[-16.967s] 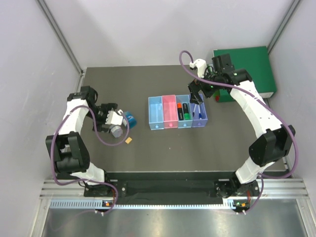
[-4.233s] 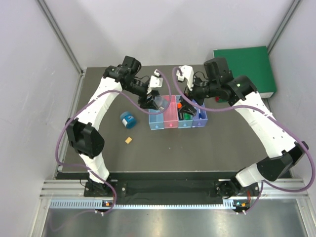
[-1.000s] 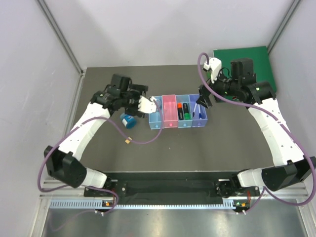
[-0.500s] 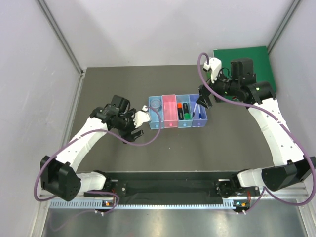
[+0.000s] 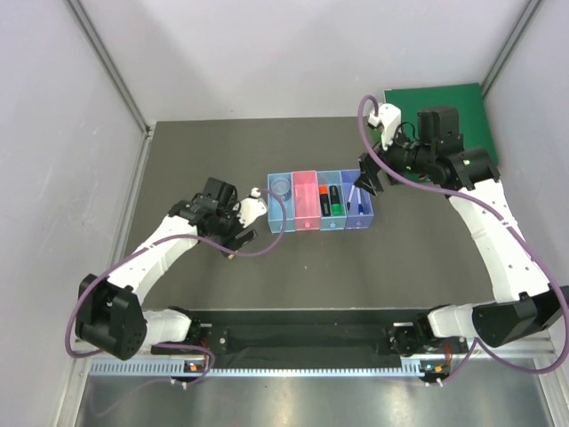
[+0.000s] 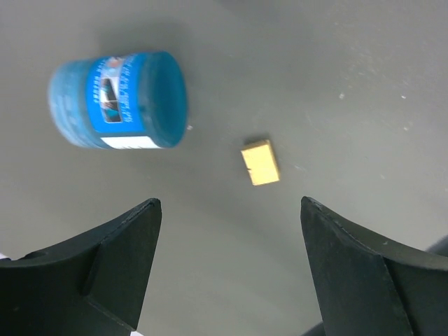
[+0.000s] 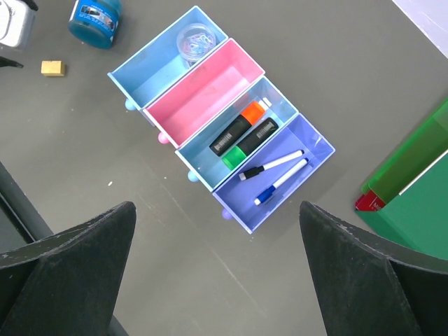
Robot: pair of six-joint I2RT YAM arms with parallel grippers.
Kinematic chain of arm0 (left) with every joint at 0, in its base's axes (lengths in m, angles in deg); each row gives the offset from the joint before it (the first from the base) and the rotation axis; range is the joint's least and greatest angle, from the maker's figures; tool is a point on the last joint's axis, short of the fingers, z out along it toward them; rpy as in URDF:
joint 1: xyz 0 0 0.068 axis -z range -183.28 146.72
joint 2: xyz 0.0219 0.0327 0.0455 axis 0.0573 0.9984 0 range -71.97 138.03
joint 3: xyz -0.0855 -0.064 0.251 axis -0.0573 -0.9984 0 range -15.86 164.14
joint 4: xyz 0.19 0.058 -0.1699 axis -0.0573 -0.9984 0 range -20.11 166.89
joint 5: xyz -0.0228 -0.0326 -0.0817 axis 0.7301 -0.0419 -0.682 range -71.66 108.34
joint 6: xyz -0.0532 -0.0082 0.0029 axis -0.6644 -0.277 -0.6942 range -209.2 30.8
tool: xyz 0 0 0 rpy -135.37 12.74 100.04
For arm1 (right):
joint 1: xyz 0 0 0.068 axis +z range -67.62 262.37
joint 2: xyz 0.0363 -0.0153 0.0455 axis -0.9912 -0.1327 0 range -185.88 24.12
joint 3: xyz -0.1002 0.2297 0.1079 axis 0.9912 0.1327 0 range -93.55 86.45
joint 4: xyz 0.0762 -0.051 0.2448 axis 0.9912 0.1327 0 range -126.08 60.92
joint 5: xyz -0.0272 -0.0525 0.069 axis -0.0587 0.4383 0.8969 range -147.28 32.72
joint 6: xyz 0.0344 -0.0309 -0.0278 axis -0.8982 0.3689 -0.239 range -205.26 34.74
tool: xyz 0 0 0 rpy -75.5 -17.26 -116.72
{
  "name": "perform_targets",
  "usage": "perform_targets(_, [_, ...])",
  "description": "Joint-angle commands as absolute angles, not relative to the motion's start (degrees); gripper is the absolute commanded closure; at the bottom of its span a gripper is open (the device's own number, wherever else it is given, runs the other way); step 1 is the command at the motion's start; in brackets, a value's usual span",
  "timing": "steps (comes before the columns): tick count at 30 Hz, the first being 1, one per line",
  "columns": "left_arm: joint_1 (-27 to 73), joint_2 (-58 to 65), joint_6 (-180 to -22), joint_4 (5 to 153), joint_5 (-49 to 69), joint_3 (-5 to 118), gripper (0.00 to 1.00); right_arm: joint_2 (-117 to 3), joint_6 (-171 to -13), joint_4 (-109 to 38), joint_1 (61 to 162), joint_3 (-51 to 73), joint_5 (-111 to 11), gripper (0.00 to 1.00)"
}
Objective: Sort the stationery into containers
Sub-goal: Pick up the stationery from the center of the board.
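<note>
left fingers [image 6: 115, 262]: spread wide, holding nothing, hovering over the table [image 6: 364, 77]
below left fingers: orange block [image 6: 260, 162] is nearly centred in the gap; blue tin [image 6: 119, 101] sits beyond the left finger, apart from the block
orange block handling: tiny, flat, likely light and stiff; pinch across two opposite edges, low to the table, since it could skid or flip
blue tin handling: rigid, smooth round wall, looks to lie on its side so it may roll; take it across the flat ends or squarely over the wall
right fingers [image 7: 66, 276]: spread wide, empty, high over the bins [image 7: 318, 147]
already in bins: clear round tub in end light-blue bin, highlighters [image 7: 240, 135] in other light-blue, pens [image 7: 274, 173] in purple; pink is bare
judged left to do: block and blue tin
</note>
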State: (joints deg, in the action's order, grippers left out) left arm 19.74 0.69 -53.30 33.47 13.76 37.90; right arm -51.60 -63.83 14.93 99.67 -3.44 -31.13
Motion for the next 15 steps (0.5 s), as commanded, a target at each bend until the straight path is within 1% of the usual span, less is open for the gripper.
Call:
perform_targets(1, [19.6,0.6,-49.0,39.1,15.5,38.6,0.14,-49.5,-63.8,14.7,99.2,-2.9,-31.1,0.0])
perform_targets(2, [19.2,-0.2,-47.1,41.4,15.6,38.2,0.13,-49.6,-63.8,14.8,99.2,-2.8,-31.1,0.0])
perform_targets(3, [19.0,-0.6,-41.4,41.6,15.2,38.1,0.13,-49.7,-63.7,14.8,99.2,-2.7,-31.1,0.0])
perform_targets(5, [17.6,-1.1,-35.1,43.6,14.6,37.5,0.13,-49.9,-63.8,14.9,99.2,-2.8,-31.1,0.0])
perform_targets(6, [17.0,-1.1,-28.2,43.5,14.1,37.5,0.13,-49.9,-63.8,14.8,99.2,-2.7,-31.1,0.01])
perform_targets(7, [16.1,-1.0,-24.9,43.6,12.8,37.7,0.12,-49.9,-63.9,14.7,99.2,-2.7,-31.1,0.0])
perform_targets(10, [12.0,1.0,-12.4,43.1,8.4,39.5,0.12,-50.2,-64.1,14.7,99.2,-2.5,-31.1,0.0])
perform_targets(11, [9.4,2.5,-8.6,42.2,5.3,41.1,0.12,-50.2,-64.1,14.6,99.2,-2.5,-31.0,0.0])
perform_targets(12, [8.1,3.1,-1.4,41.5,3.5,41.8,0.12,-50.1,-64.0,14.7,99.2,-2.5,-31.1,0.0])
perform_targets(15, [2.5,6.0,11.7,35.9,-4.3,45.1,0.12,-50.0,-63.9,14.9,99.1,-2.1,-31.4,0.0])
